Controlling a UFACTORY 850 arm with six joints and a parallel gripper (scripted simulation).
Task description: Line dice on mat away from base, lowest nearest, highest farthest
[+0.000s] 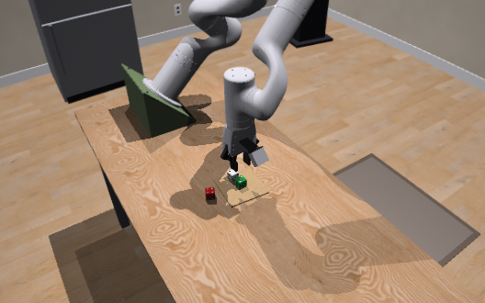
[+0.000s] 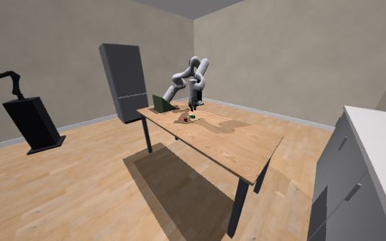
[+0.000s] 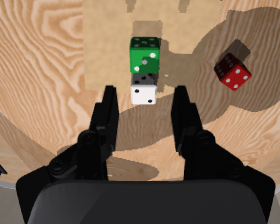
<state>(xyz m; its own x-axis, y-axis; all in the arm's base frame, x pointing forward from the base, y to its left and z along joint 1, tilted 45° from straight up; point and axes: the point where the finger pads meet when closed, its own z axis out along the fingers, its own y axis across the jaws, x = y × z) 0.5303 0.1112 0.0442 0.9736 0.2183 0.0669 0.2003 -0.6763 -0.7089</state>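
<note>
The green die (image 1: pixel 241 183) (image 2: pixel 193 117) (image 3: pixel 144 55) sits on the mat (image 1: pixel 253 188) (image 2: pixel 199 119) (image 3: pixel 106 50), close beside the white die (image 1: pixel 232 175) (image 2: pixel 190 115) (image 3: pixel 143 94) at the mat's base-side edge; the red die (image 1: pixel 209 194) (image 2: pixel 185 119) (image 3: pixel 233 72) lies off it, toward one long edge of the worktop (image 1: pixel 166 184) (image 2: pixel 235 146) (image 3: pixel 46 65). Open surface separates the mat from both long edges, with more toward the short edge opposite the base. The arm (image 1: pixel 272 87) (image 2: pixel 199 83) reaches down from above, its jaws (image 1: pixel 241 166) (image 2: pixel 193 109) apart and holding nothing.
</note>
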